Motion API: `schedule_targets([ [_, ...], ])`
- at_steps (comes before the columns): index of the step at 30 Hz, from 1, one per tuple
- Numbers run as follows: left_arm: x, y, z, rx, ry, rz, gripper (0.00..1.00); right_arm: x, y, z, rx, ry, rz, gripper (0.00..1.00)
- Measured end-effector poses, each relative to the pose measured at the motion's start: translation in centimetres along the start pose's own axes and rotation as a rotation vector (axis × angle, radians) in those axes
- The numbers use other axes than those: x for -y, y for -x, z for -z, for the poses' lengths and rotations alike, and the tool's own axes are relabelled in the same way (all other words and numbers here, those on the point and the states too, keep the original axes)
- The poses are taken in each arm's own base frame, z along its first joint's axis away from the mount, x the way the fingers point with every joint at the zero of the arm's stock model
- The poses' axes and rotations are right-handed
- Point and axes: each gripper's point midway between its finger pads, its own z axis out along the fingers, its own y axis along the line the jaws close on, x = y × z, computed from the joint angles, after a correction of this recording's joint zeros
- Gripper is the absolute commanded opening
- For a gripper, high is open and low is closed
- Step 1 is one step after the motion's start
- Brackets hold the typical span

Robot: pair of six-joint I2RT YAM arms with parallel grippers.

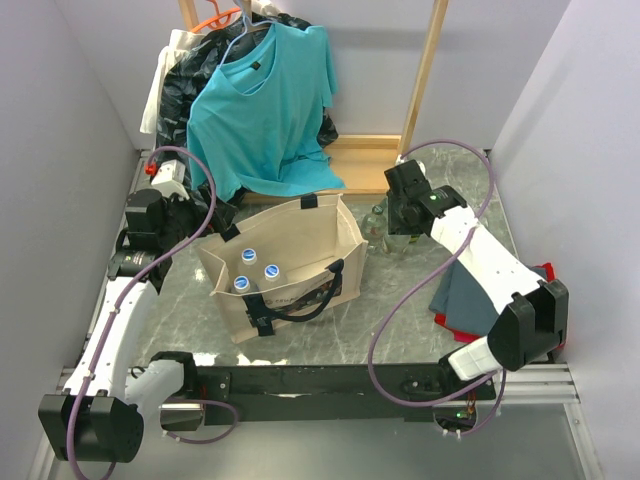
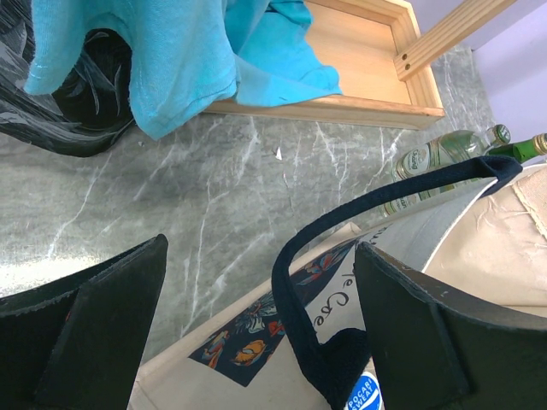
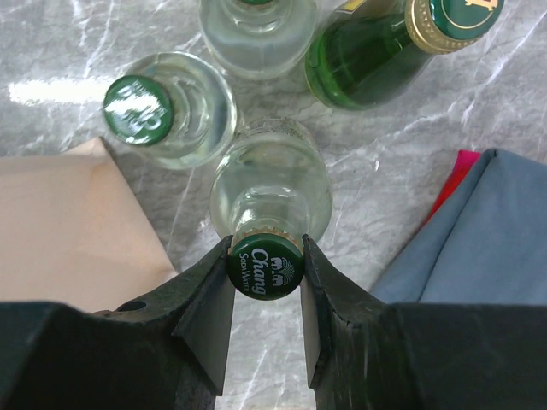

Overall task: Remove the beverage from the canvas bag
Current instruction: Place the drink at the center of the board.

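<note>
Left arm (image 1: 118, 335) and right arm (image 1: 482, 258): white links, chunky black joint housings, a mauve cable (image 1: 375, 335) looping off each. Left gripper (image 2: 261, 256) and right gripper (image 3: 266, 248) have matte black wedge-shaped fingers

We hold our white left arm (image 1: 118, 325) along the left edge of the grey marble table (image 1: 330, 340) with the black left gripper (image 2: 261, 256) spread wide, while our white right arm (image 1: 482, 255) angles in from the right edge and the black right gripper (image 3: 266, 256) clamps the top of a clear glass bottle (image 3: 272, 179).

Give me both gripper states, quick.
Left gripper: open, astride the black strap handle of the canvas bag.
Right gripper: shut on the Chang soda water bottle, at its cap.
</note>
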Motion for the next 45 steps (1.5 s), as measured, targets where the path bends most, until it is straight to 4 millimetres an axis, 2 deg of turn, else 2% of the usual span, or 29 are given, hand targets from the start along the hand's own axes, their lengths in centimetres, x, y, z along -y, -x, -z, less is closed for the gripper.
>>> schedule_targets([
  [6, 0.0, 0.0, 0.0, 0.000, 0.002, 0.000, 0.96, 0.1, -0.5, -1.2, -0.017, 0.002, -0.012, 0.00],
  [32, -0.3, -0.2, -0.1, -0.005, 0.013, -0.002, 0.96, 0.6, -0.3, -3.4, -0.044, 0.012, -0.050, 0.00],
  [41, -0.3, -0.2, -0.1, -0.005, 0.013, -0.001, 0.96, 0.7, -0.2, -3.6, -0.042, 0.014, -0.044, 0.00],
  [45, -0.3, -0.2, -0.1, -0.005, 0.013, -0.001, 0.96, 0.6, -0.1, -3.8, -0.040, 0.017, -0.038, 0.08],
])
